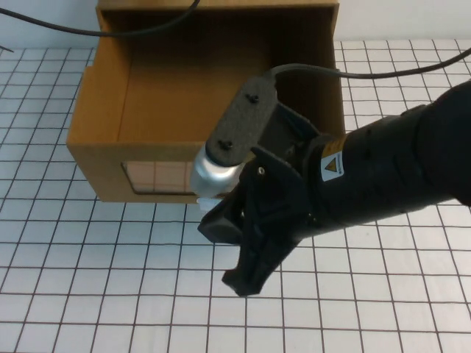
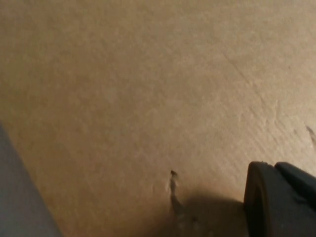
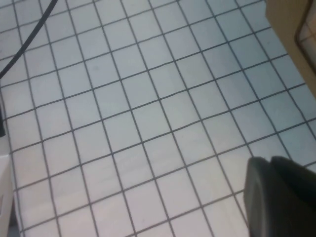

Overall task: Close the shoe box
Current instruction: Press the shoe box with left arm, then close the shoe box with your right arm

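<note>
The shoe box [image 1: 107,110] sits on the white table [image 1: 73,294] with the grid lines, at the far side and a bit to the left. It is brown cardboard. Its drawer is pulled out toward the robot, so the inside shows from above. The front of the drawer has a clear window [image 1: 158,176] in it.

The right gripper [image 1: 246,254] is just in front of the drawer front, near the right end of the window. A small white bit [image 1: 208,202] peeks out right below the box front, beside the gripper. I cannot tell if the gripper touches the box, but it is closed.

In the right wrist view, the corner of the shoe box [image 3: 296,34] shows at the edge, and the rest is table [image 3: 123,123].

The only label is a small yellow warning triangle sticker [image 1: 332,168] on the right arm [image 1: 397,169]. The words on it are too small to read.

The right arm comes in from the right side and reaches across, low over the table. Its black wrist camera [image 1: 239,121] is tilted over the box. A black cable [image 1: 383,73] runs off from it to the right.

The left gripper [image 2: 281,200] shows only in the left wrist view, as a dark tip right up against plain brown cardboard [image 2: 148,98]. It is closed.
</note>
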Available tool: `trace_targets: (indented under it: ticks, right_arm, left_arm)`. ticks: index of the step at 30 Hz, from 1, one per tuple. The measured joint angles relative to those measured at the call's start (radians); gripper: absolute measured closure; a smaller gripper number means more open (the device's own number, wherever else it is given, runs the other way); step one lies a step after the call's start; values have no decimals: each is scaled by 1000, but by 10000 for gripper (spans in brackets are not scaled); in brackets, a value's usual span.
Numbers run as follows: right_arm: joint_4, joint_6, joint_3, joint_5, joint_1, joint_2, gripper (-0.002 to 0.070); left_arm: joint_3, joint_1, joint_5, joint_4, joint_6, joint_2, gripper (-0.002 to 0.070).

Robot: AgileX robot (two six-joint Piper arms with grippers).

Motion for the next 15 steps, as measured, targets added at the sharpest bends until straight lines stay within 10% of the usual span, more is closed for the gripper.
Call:
trace_targets:
  ticks: [15]
  right_arm:
    - [-11, 10, 0, -285, -20, 131, 689]
  left_arm:
    - [-1, 0, 0, 0, -10, 2, 680]
